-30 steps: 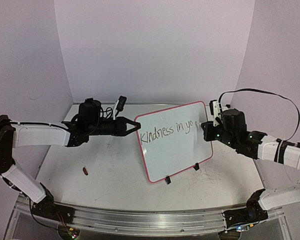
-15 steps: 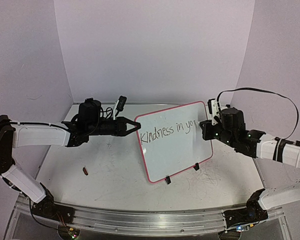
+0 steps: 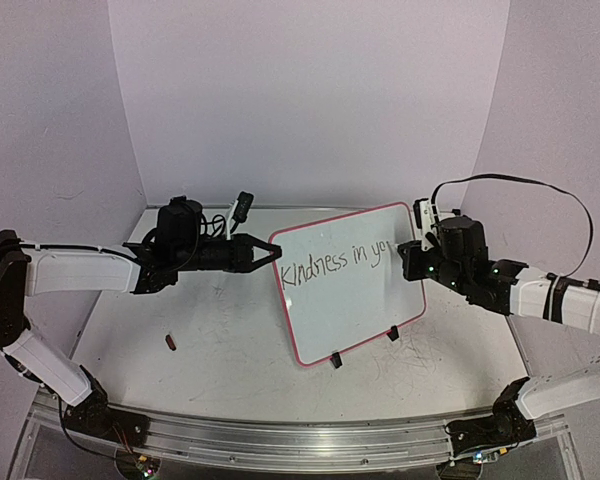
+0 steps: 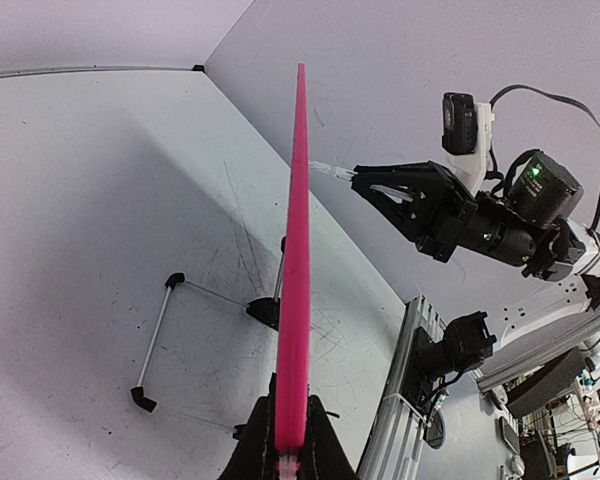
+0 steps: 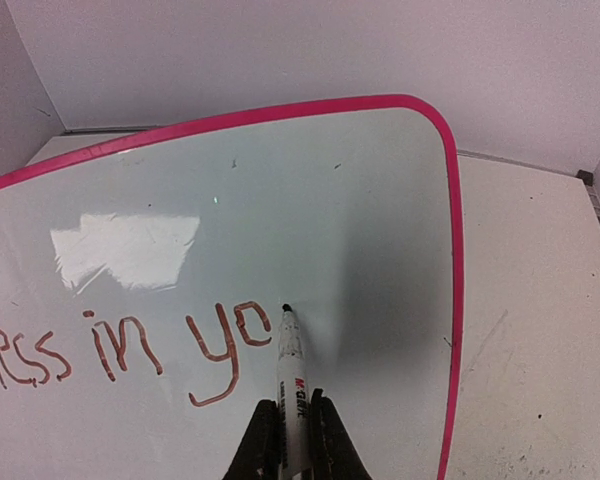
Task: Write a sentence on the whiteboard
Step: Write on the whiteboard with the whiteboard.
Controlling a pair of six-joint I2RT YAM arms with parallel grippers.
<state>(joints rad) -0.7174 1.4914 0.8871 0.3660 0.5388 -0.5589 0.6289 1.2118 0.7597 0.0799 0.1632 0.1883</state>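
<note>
Mid-writing, with the second line not yet begun. Reads "Kindness in yo" for the sentence (image 3: 335,263), one line of reddish-brown script across the upper part of the whiteboard (image 3: 358,305). Judged roughly halfway, with the third word unfinished and bare white below for more.

Clamps the board's left edge in the left hand (image 3: 270,255), shut tight on the pink rim, seen edge-on from the left wrist. Grips the marker (image 5: 291,365) in the right hand (image 5: 292,425), clenched round the barrel, tip forward.

Stands on the table (image 3: 220,330), propped on two black clip feet (image 3: 335,360) and leaning back, writing face turned toward the near edge and the right arm. Runs its long axis left to right, the right end lying farther back in the top view. Points the marker away from the right hand at the board face, long axis close to square with the surface, judging by the left wrist view. Sets the tip just right of the "o", at or barely off the surface; cannot tell which.

Next, as a judgement: calls for a short down-and-up stroke for the following letter, close beside the "o", under light, even pressure. Room for a couple more letters before the right rim, then probably a drop to a second line. Needs a firm left hand, to stop any tipping back on the feet under the push.
</note>
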